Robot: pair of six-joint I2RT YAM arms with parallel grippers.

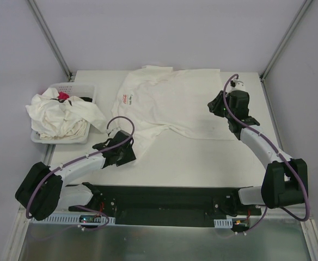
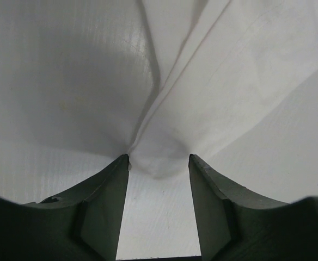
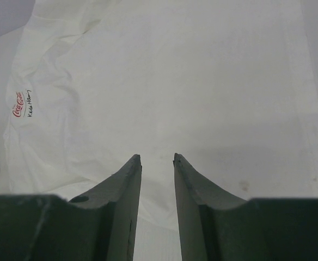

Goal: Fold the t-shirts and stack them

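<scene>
On the table [image 1: 202, 163], a soft off-white t-shirt [image 1: 175, 103] lies spread, creased. The left gripper [image 2: 159, 157] flanks a puckered fold, grip unclear; the right gripper [image 3: 156, 156] stands narrowly parted over smooth cloth.

- Reaches low and forward from the left base, elbow bent, with the left pincer [image 1: 127, 142] near the desk, jaws parted around a pucker of t-shirt [image 2: 230, 81].
- Rises from the right base, bends inward and tips the right pincer [image 1: 218, 107] downward, jaws narrowly apart.
</scene>
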